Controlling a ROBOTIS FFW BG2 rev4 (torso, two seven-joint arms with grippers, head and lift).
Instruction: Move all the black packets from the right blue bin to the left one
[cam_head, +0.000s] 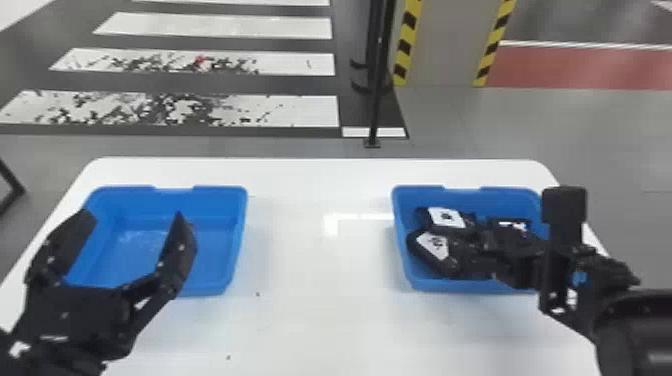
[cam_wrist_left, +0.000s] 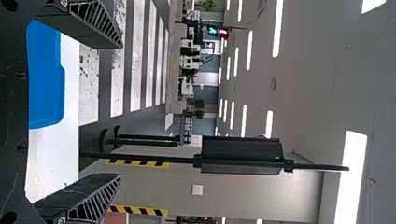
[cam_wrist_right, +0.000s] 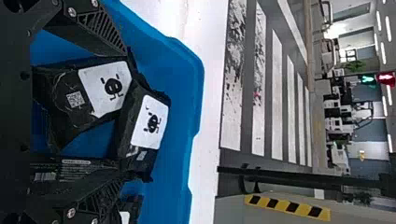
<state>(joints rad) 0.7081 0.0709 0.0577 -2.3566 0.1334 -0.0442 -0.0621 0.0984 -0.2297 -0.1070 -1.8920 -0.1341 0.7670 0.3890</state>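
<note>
Over right bin (cam_head: 425, 284), my right hand (cam_head: 480, 246), fingers spread among black packets (cam_head: 445, 217). One white-labelled packet (cam_wrist_right: 105, 88) between fingers; second packet (cam_wrist_right: 150, 121) just beyond fingertips, farther side. Left hand (cam_head: 134, 217) open, over left bin (cam_head: 217, 250).

Wide gap between left bin (cam_head: 234, 220) and right bin (cam_head: 510, 199), black packets (cam_head: 445, 218) an obstacle inside the latter

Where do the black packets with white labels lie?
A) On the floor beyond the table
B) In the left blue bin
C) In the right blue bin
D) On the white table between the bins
C: the black packets show inside the walls of the right blue bin, at the right end effector.
</note>
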